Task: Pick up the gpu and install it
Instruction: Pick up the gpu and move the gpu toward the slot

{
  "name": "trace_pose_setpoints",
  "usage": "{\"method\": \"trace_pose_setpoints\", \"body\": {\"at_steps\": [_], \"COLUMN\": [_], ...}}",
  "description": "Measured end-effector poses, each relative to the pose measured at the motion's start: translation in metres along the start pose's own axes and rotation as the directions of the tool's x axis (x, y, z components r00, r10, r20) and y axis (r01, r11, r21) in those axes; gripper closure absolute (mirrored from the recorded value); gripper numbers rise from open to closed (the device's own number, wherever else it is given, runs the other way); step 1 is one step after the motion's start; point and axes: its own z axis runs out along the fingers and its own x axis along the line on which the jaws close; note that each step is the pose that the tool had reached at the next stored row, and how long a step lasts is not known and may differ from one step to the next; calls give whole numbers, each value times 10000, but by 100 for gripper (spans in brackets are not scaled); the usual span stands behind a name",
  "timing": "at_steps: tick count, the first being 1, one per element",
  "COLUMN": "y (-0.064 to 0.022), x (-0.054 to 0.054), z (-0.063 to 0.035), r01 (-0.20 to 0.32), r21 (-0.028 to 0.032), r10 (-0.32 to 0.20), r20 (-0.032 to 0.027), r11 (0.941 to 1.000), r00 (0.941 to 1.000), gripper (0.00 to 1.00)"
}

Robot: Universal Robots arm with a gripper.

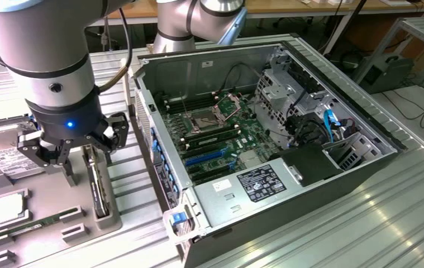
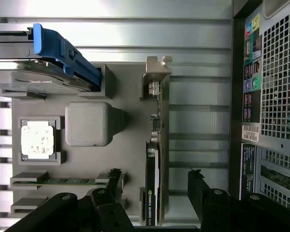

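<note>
The gpu stands on its edge in a slot of the grey holder tray, its silver bracket at the far end. It is a thin dark card with a green-lettered label. My gripper is open and straddles the card, one black finger on each side with a gap to the card. In the exterior view, the gripper hangs low over the gpu on the tray, at the exterior view's left of the open computer case.
On the tray lie a hard drive with a blue rail, a CPU, a memory stick and a grey block. The case lies on its side, motherboard exposed. Ribbed metal table around.
</note>
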Motion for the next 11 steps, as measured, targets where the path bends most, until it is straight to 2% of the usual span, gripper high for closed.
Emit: {"method": "trace_pose_setpoints", "body": {"at_steps": [9, 11], "y": [-2, -4], "x": [9, 16], "z": [137, 193], "r01": [6, 5], "r21": [6, 6], "r10": [-6, -5], "r20": [68, 85], "r11": [10000, 10000], "r00": [10000, 10000], "gripper": [34, 34]}}
